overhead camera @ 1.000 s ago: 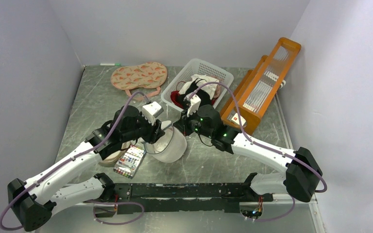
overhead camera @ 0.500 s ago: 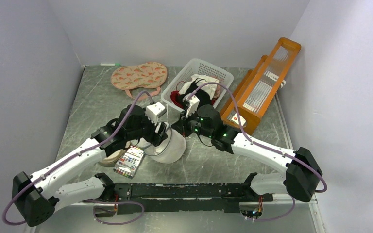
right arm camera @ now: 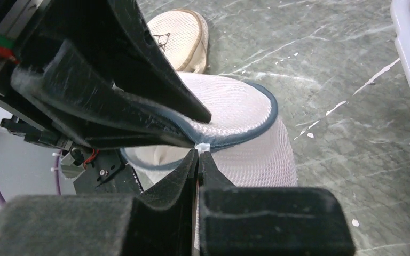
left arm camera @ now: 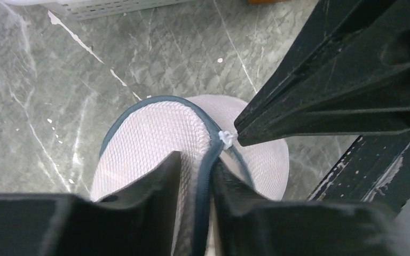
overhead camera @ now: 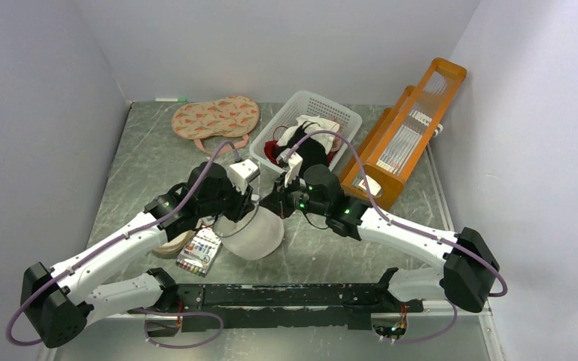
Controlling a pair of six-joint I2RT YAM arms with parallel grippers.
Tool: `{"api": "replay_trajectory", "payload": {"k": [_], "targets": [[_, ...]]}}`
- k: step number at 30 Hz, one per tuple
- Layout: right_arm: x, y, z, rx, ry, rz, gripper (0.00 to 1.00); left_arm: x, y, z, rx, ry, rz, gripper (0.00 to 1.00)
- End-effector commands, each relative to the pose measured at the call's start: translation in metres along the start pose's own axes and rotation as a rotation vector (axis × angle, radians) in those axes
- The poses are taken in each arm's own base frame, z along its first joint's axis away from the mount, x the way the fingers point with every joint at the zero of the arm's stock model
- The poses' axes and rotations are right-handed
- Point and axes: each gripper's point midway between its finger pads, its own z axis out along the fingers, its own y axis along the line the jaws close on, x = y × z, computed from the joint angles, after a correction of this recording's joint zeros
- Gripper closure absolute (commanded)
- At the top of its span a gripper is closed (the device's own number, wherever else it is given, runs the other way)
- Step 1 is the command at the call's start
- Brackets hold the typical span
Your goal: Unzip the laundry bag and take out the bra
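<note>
Sliding slightly toward the near edge of the desk [overhead camera: 158, 162], the laundry bag [overhead camera: 252, 235] sits mid-desk, left tool [left arm camera: 196, 172] clamping its zipper rim [left arm camera: 155, 98], right tool [right arm camera: 197, 156] pinching the white zipper pull [right arm camera: 203, 145]; unzipping looks barely begun, bra unseen.

We found a grey marbled table [overhead camera: 150, 162]. At its far edge lay a green pen [overhead camera: 170, 99] and, near it, a patterned eye mask. A white basket [overhead camera: 301, 96] sat beside the mask, with an orange rack [overhead camera: 403, 139] to its right. Nearer us were the bag [overhead camera: 260, 235], a box of colours [overhead camera: 200, 251] just left of it, and a round mesh pouch, partly hidden.
</note>
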Motion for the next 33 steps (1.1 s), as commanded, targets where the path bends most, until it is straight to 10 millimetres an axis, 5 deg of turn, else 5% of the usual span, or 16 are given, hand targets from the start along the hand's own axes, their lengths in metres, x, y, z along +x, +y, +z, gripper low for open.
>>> {"api": "replay_trajectory", "payload": {"k": [1, 6, 23, 33], "targets": [[-0.019, 0.009, -0.001, -0.02, -0.052, -0.029, 1.0, -0.016, -0.001, -0.008, 0.003, -0.052, 0.013, 0.72], [-0.015, 0.004, -0.002, 0.008, -0.052, -0.017, 1.0, -0.025, -0.003, -0.018, 0.009, -0.103, 0.021, 0.93], [-0.006, -0.066, 0.01, 0.255, 0.002, 0.0, 1.0, -0.053, -0.02, -0.052, 0.083, -0.275, 0.061, 0.93], [-0.006, -0.057, 0.012, 0.196, 0.015, -0.039, 1.0, -0.07, -0.037, -0.081, 0.161, -0.413, 0.098, 0.93]]}}
